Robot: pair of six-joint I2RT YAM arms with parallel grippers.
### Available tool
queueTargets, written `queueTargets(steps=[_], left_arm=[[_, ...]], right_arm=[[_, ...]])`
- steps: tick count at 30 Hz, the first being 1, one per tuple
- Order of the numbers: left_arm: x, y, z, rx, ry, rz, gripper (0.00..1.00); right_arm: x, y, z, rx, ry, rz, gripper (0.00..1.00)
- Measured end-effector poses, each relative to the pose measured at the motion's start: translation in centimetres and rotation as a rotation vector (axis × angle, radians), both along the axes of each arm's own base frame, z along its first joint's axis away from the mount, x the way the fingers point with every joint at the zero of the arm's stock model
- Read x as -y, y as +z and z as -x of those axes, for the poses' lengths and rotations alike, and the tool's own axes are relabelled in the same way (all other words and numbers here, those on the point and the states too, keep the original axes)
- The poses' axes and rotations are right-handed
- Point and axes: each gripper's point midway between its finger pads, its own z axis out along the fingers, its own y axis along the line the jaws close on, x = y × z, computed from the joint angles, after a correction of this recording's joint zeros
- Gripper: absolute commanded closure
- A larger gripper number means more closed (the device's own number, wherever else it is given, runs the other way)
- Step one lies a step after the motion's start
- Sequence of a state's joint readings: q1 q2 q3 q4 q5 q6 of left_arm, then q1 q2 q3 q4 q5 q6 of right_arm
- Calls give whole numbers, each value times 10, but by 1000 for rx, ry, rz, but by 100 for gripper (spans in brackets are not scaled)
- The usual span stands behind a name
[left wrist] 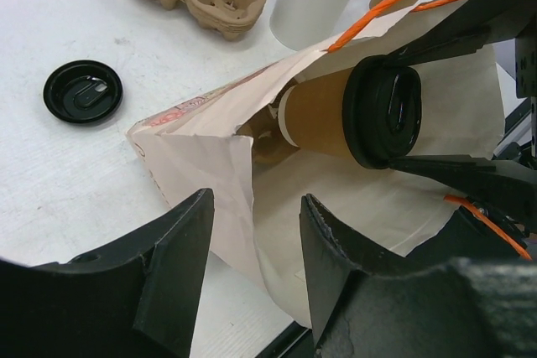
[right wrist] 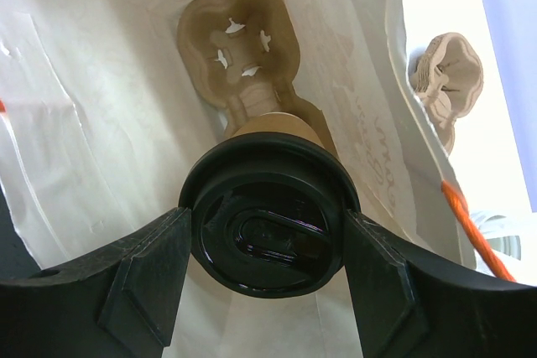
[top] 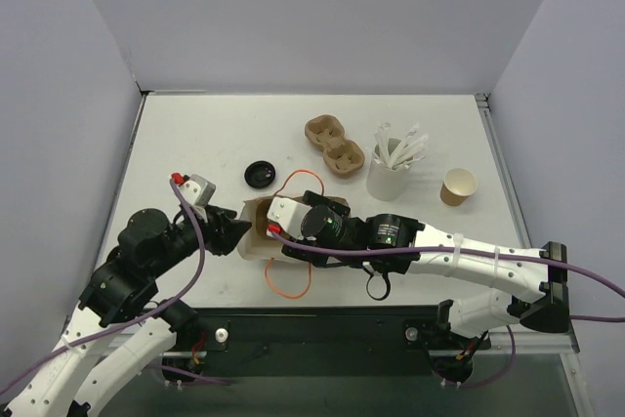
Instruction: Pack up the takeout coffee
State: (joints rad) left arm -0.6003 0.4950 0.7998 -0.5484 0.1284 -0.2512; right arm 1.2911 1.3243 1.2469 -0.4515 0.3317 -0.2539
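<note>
The right gripper (right wrist: 267,236) was deep in the mouth of the paper bag (left wrist: 193,157), and it had the coffee cup (left wrist: 323,115): one finger sat on each side of the black lid (right wrist: 267,207), clamped on it. The cup was brown and lay tilted on its side inside the bag, lid end toward the opening. And look at the floor of that bag: a moulded brown carrier (right wrist: 239,39) lay there, one hole showing its cut flaps and the cup's base right at the other. Whether it was seated in that hole, I could not tell.

Over on the other side, the left gripper (left wrist: 256,207) was at the bag's near edge. Its jaws stood fairly wide, with the crumpled lip of the bag running up between them, and no pinch on the paper showed. The bag itself lay on the bench (top: 195,134) between the two arms, one orange handle (top: 289,285) looping out toward the near edge and the other toward the far side.

Further back, a loose black lid (top: 260,175) lay flat by itself, left of a stack of carriers (top: 334,144). Just right of the stack stood a tall white cup (top: 388,178) full of white sticks (top: 400,148). Beyond that stood a small open brown cup (top: 458,186), upright with its white inside showing, well apart from both arms.
</note>
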Motion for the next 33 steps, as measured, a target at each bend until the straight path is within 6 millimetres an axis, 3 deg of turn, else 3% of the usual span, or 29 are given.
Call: queueTargets(steps=[7, 10, 12, 13, 16, 19, 28, 33], left_arm=[[-7, -5, 1, -29, 31, -24, 44], [-9, -10, 3, -49, 40, -32, 51], [-9, -11, 4, -63, 42, -28, 60], [-9, -12, 4, -67, 43, -26, 72], [-9, -12, 4, -67, 41, -25, 89], [-7, -12, 2, -43, 26, -33, 100], [12, 0, -19, 136, -45, -41, 100], [23, -6, -17, 203, -108, -10, 100]], right_arm=[[0, -1, 0, -2, -19, -8, 58], [0, -1, 0, -2, -24, -7, 58], [-1, -2, 2, -4, -23, -8, 58], [-1, -2, 2, -5, -24, -9, 58], [-1, -2, 2, -5, -23, -9, 57], [-3, -1, 0, 8, -11, -10, 56], [2, -20, -25, 65, 47, 42, 56], [3, -25, -38, 112, 115, 69, 56]])
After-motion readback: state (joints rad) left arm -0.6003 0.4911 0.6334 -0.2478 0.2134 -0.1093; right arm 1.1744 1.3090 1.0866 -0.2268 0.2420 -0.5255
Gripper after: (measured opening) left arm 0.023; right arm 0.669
